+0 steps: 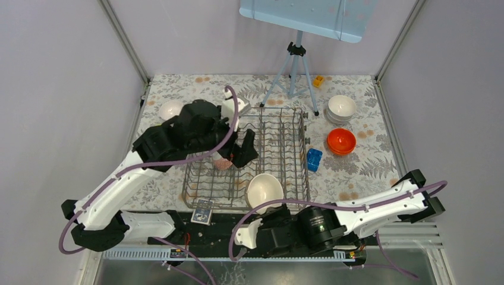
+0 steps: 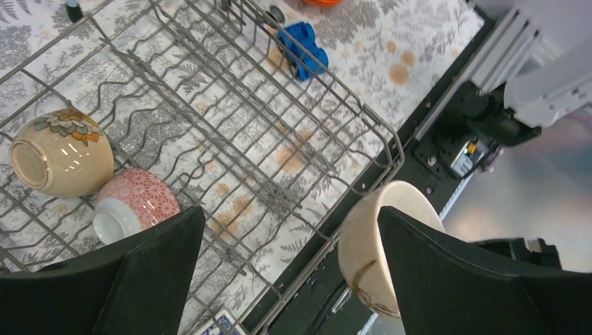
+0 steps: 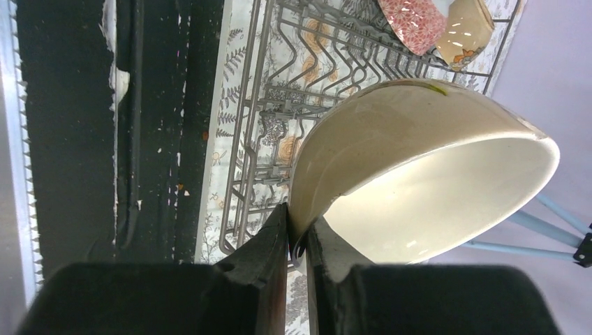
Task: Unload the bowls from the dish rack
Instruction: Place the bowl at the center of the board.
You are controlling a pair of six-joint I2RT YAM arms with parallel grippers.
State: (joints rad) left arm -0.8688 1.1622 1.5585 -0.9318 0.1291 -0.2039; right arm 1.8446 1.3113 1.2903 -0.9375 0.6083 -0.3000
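The grey wire dish rack (image 1: pixel 279 139) sits mid-table. My right gripper (image 3: pixel 298 241) is shut on the rim of a cream bowl (image 3: pixel 419 167), which hangs tilted over the rack's near edge (image 1: pixel 264 191). My left gripper (image 2: pixel 290 272) is open above the rack's left part (image 1: pixel 241 148), with nothing between its fingers. Just beside its left finger, a pink patterned bowl (image 2: pixel 136 202) and a beige flowered bowl (image 2: pixel 63 155) lie on their sides in the rack. The held cream bowl (image 2: pixel 370 244) shows by its right finger.
To the right of the rack are stacked white bowls (image 1: pixel 342 108), an orange-red bowl (image 1: pixel 341 141) and a blue block (image 1: pixel 313 159). A white bowl (image 1: pixel 171 109) sits at the back left. A tripod (image 1: pixel 294 71) stands behind the rack. A small patterned tile (image 1: pixel 203 212) lies at the rack's near-left corner.
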